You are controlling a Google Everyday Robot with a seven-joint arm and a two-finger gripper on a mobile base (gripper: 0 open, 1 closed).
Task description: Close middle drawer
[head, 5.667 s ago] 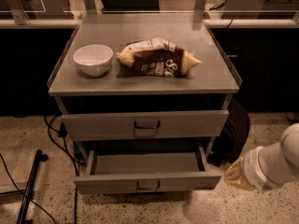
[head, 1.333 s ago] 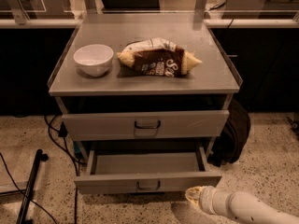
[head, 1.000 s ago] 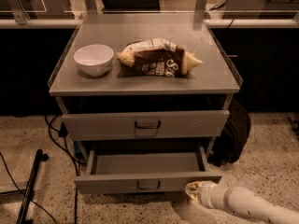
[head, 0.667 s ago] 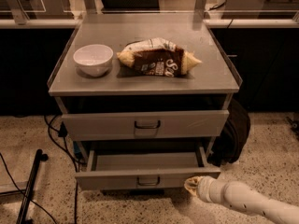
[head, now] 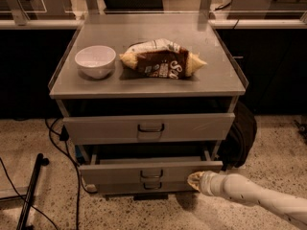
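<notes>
The middle drawer (head: 120, 173) is a long low grey front with a small dark handle at its centre. It stands out a short way from the grey cabinet, with a narrow strip of its inside showing above the front. My gripper (head: 194, 180) is at the lower right, on the end of a white arm that comes in from the right. Its tip is against the right end of the middle drawer's front, near the lower edge.
The top drawer (head: 96, 127) looks pushed in, and the bottom drawer (head: 120, 188) shows just under the middle one. A white bowl (head: 95, 61) and a chip bag (head: 163, 59) lie on the cabinet top (head: 216, 80). A black stand (head: 32, 186) and cables lie on the floor at left; a dark bag (head: 242, 133) is at right.
The middle drawer has slid back into the cabinet, from well open to nearly in. My gripper has moved down and toward the cabinet along with the drawer front.
</notes>
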